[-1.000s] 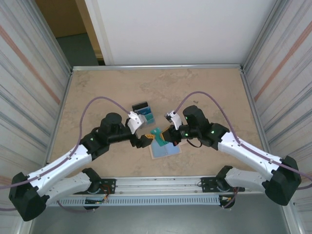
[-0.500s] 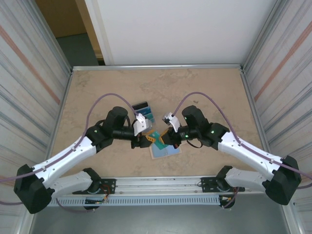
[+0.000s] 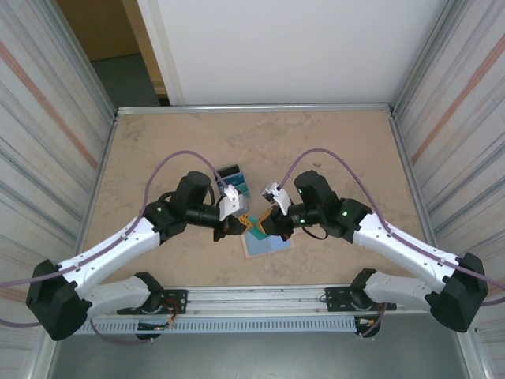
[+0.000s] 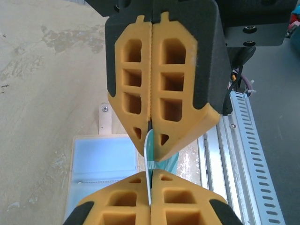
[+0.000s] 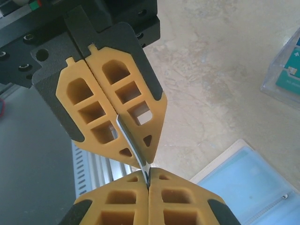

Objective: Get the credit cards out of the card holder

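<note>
**Over the open card holder: one card, two claws**

On the tan bench, middle front, the left arm has swung in over the last second to meet the right.

The card holder lies opened flat just under the meeting point, light-blue inner faces up. I cannot tell whether more cards sit in its pockets. The pile of cards lies just behind it, apart from it.

The teal card is up off the holder, seen edge-on. The left claw, spread a second ago, is now pressed together on one end of it. The right claw pinches the other end, fingers closed to a seam.

This reads as a handover. The card is out, the right claw's release should come next, and the card probably goes on to the pile.
</note>
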Robot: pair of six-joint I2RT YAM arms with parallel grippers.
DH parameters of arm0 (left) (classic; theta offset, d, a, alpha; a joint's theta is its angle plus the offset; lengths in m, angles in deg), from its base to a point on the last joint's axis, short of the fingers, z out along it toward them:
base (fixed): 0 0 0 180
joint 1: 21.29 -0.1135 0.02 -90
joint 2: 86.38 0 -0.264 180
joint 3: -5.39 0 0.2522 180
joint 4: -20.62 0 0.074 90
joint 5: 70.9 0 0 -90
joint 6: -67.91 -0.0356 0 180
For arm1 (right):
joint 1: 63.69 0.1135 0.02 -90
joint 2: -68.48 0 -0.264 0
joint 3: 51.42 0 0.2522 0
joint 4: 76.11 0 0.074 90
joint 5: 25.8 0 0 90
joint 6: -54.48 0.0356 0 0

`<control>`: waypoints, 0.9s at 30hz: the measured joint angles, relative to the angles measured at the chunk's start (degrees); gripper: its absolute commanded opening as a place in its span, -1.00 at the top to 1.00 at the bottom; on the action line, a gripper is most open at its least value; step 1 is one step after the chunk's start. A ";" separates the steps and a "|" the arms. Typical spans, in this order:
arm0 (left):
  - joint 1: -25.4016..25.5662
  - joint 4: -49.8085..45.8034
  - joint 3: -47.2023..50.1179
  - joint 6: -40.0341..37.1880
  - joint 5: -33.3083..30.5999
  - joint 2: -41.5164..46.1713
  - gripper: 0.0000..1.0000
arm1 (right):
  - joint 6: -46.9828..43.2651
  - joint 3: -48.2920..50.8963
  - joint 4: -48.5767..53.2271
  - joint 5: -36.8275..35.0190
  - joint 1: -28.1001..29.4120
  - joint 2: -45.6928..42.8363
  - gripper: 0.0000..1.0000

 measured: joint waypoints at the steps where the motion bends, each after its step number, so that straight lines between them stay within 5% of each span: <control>1: 0.02 0.02 0.00 -0.02 -0.11 0.07 1.00 | 0.00 0.00 -0.04 -0.72 0.00 -0.17 0.21; 3: -0.02 0.17 0.04 0.00 -1.14 0.48 1.00 | 0.46 0.04 -0.04 -2.51 -0.04 -0.96 -0.04; 9: 0.00 5.97 4.02 2.62 -7.91 6.16 1.00 | 2.82 3.02 -3.06 -7.82 -0.96 -6.40 -0.26; 14: -0.02 14.73 9.75 11.93 -14.93 11.89 1.00 | 8.11 7.93 -8.85 -11.47 -3.54 -11.58 -0.41; 22: -0.02 31.78 19.47 29.92 -22.97 18.75 1.00 | 19.12 13.57 -20.33 -11.54 -7.28 -12.55 -0.51; 27: -0.02 37.05 20.04 36.39 -24.09 19.65 1.00 | 23.74 13.94 -27.98 -8.15 -7.32 -8.68 -0.36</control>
